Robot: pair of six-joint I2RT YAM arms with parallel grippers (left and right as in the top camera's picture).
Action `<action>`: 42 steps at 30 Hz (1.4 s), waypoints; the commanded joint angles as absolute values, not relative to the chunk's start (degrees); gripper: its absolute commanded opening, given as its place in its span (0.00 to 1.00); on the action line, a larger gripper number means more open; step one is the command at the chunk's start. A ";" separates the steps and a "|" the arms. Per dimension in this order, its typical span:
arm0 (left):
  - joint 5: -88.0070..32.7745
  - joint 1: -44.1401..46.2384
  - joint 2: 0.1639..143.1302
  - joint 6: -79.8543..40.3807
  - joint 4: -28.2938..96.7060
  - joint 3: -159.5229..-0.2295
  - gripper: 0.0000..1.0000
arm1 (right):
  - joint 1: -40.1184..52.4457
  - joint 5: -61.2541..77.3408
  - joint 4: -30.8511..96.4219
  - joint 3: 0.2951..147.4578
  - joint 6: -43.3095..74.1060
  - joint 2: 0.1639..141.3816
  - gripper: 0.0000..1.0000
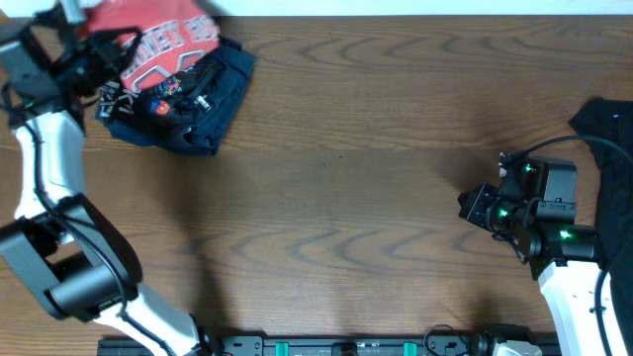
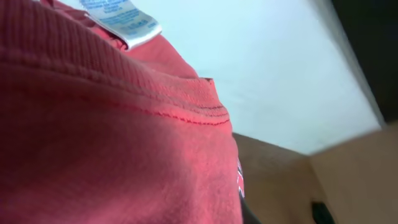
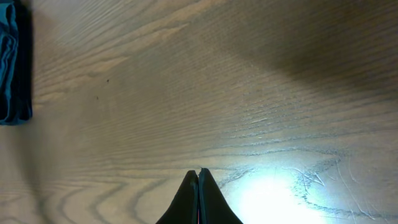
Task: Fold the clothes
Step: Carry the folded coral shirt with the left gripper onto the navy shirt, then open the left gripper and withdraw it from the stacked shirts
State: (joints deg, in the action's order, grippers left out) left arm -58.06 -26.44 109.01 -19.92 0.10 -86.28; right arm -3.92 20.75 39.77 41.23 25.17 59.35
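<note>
Nearest first, toward the near-right part of the tabletop (image 1: 376,148): the right gripper (image 3: 198,174), jaws pressed flat together, nothing between them, only bare wood grain below. Just beyond it, draped at the right edge, a plain black garment (image 1: 613,158), beside that arm and untouched. Across the middle, wide open wood with ample room for spreading a shirt flat.

Farther off, toward the far-left corner, a navy white-printed garment (image 1: 198,104), crumpled, long axis slanting from the corner out toward the middle. Held up in the air above it and farthest back, the coral-red T-shirt (image 1: 148,35), lettering up, bunched rather than flat.

At that shirt's left side, the left gripper (image 1: 99,47), closed down tight. From its wrist view, red knit pressed close, ribbed collar seam and care label (image 2: 121,15) uppermost, fingers themselves hidden. Probably pinches the collar region, judging by that closeness and by the raised look of the cloth from overhead.

So: shirt right at the left claw, and well apart from the right one, diagonally across the whole tabletop. Calls for a release onto the navy garment, near the far edge, with little margin there and a risk of cloth slipping off.
</note>
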 commanded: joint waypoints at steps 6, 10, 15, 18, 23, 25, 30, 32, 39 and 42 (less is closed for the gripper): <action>-58.43 -27.40 122.34 -19.22 6.37 -87.55 0.08 | -4.32 21.52 39.92 41.82 27.20 59.16 0.01; -54.87 -28.77 124.33 -18.00 11.99 -87.55 0.27 | -4.32 21.71 40.64 41.82 27.18 59.16 0.01; -53.30 -30.85 121.08 -14.79 16.45 -87.57 0.59 | -4.32 21.71 40.64 41.82 27.18 59.16 0.01; -53.25 -31.90 116.53 -12.69 19.90 -87.57 0.73 | -4.32 21.96 40.45 41.82 27.16 59.16 0.01; -50.33 -32.97 105.51 -7.01 27.49 -87.57 0.98 | -4.32 22.13 39.38 41.82 27.14 59.16 0.02; -47.79 -33.19 100.09 -5.06 30.55 -87.57 0.98 | -4.32 22.68 38.87 41.82 26.48 59.13 0.02; -46.44 -32.45 86.65 0.51 38.76 -87.57 0.98 | -4.23 32.80 34.65 41.85 15.90 59.13 0.06; -46.44 -30.94 81.17 2.90 45.06 -87.57 0.98 | -3.60 40.27 31.81 41.89 10.98 59.13 0.07; -36.58 -16.78 68.77 13.32 68.58 -87.57 0.98 | -0.23 42.50 27.22 45.56 10.13 59.13 0.23; -25.41 -6.72 65.45 13.26 75.00 -87.57 0.98 | 1.34 42.39 28.58 49.65 7.86 59.13 0.25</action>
State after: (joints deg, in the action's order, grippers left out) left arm -37.80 -12.99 67.46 9.54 72.49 -87.35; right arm -0.36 39.90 28.25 45.01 11.53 59.46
